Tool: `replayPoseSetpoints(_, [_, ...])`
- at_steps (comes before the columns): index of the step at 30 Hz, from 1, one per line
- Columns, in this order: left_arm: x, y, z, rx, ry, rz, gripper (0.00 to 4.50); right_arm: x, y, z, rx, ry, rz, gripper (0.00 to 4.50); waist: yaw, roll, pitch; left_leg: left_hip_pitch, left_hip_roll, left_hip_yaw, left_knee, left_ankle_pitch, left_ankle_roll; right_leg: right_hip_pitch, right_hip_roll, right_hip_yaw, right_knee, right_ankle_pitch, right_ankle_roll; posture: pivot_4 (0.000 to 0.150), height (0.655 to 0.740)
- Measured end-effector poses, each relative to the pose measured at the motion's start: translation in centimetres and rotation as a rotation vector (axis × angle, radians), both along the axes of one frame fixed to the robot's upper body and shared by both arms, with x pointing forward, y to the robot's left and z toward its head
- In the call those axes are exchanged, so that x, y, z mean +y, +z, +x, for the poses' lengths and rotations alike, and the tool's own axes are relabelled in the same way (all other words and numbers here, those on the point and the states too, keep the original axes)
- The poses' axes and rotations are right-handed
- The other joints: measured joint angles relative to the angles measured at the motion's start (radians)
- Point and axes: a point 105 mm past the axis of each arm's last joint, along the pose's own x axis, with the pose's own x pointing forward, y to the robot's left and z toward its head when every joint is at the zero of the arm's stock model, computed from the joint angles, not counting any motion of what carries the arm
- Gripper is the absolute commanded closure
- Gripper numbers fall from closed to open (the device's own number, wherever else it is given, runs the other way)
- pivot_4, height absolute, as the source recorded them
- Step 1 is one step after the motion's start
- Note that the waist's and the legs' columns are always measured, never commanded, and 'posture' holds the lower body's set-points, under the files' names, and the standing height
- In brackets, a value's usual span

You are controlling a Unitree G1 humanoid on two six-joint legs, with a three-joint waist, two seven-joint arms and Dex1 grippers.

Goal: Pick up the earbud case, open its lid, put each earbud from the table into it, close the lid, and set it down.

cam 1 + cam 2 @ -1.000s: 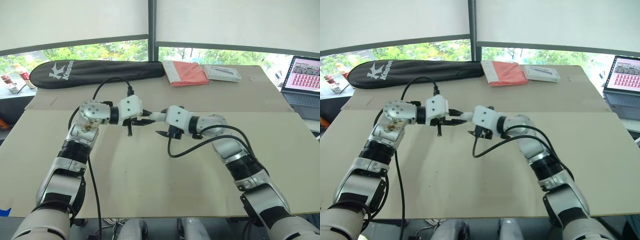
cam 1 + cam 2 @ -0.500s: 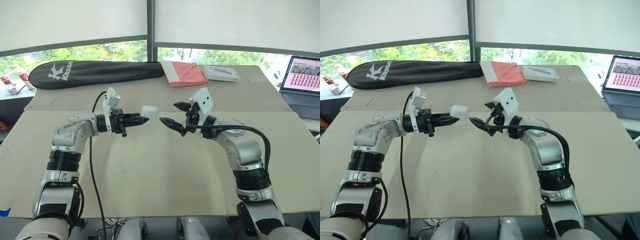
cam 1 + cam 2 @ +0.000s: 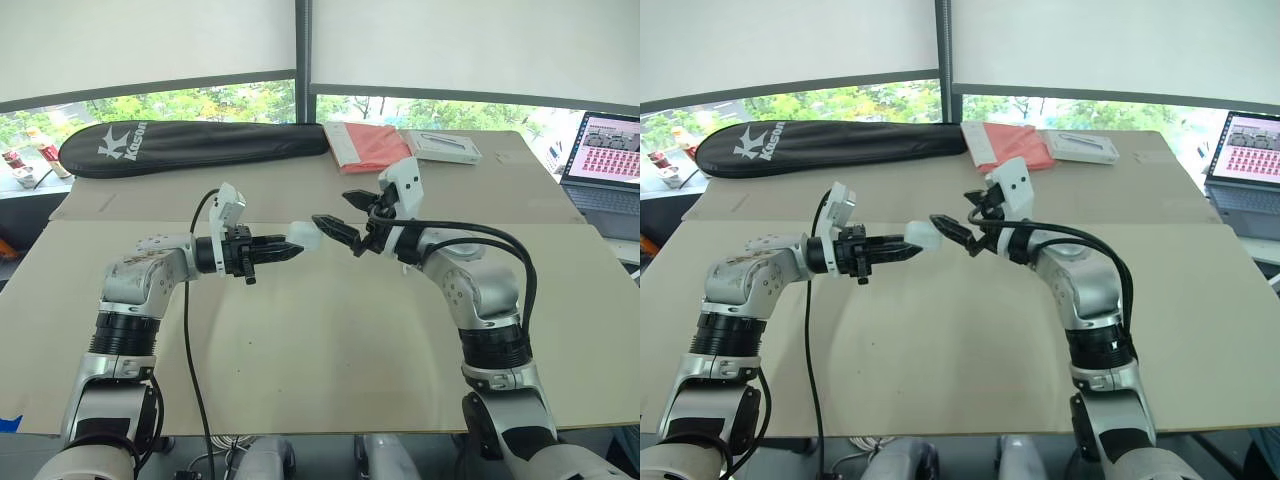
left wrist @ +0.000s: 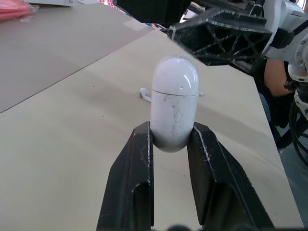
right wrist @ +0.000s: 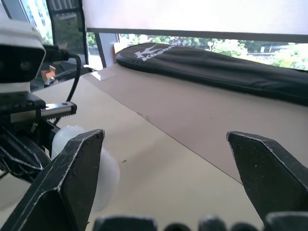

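Note:
The white earbud case (image 4: 174, 103) is held above the table with its lid closed, a seam showing near its top. My left gripper (image 3: 292, 247) is shut on the case's lower half, and its black fingers (image 4: 137, 178) clamp both sides. My right gripper (image 3: 345, 212) stands open just beyond the case's free end, with its lower finger tip close to the lid. In the right wrist view the case (image 5: 103, 173) sits beside one of the wide-spread fingers (image 5: 62, 187). A small white earbud (image 4: 144, 93) lies on the table behind the case.
A long black racket bag (image 3: 190, 145) lies along the back of the table. A red and white booklet (image 3: 370, 147) and a flat white box (image 3: 447, 147) sit at the back right. An open laptop (image 3: 605, 165) stands at the far right.
The right gripper has moved left, closer to the case's free end, and stays open. The left arm has shifted slightly right, keeping hold of the case.

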Motion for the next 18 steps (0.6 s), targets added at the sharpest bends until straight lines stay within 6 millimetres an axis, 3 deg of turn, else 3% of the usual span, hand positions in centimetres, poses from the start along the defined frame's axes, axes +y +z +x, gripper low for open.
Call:
replayPoseSetpoints(5, [0.0,-0.1,0.1,0.001,0.009,-0.001,4.00,-0.6,0.0,0.1,0.039,0.001,0.033,0.02,0.000,0.000,0.000,0.000,0.000,0.000,0.000,0.000,0.000,0.000,0.000,0.000,0.000,0.000,0.000,0.150,0.7400])
replayPoseSetpoints(9, [0.1,-0.2,0.1,0.006,0.018,-0.002,4.00,-1.1,-0.6,-1.2,0.029,0.065,-0.063,0.02,0.000,0.000,0.000,0.000,0.000,0.000,0.000,-0.001,0.001,0.000,0.000,0.000,-0.001,0.000,0.000,0.150,0.7400])
replayPoseSetpoints(13, [-0.1,-0.2,0.1,0.006,0.012,-0.012,4.00,0.1,-2.2,-2.0,0.055,0.125,-0.119,0.02,-0.005,0.000,0.000,0.000,0.000,0.000,0.000,-0.001,0.001,0.000,0.000,0.000,-0.001,0.000,0.000,0.150,0.7400])
replayPoseSetpoints(18, [-0.2,0.0,-0.1,0.002,0.002,-0.020,4.00,0.6,-2.3,-2.0,0.048,0.119,-0.127,0.02,-0.001,0.000,0.000,0.000,0.000,0.000,0.000,0.000,0.001,0.000,0.000,0.000,0.000,0.000,0.000,0.150,0.7400])
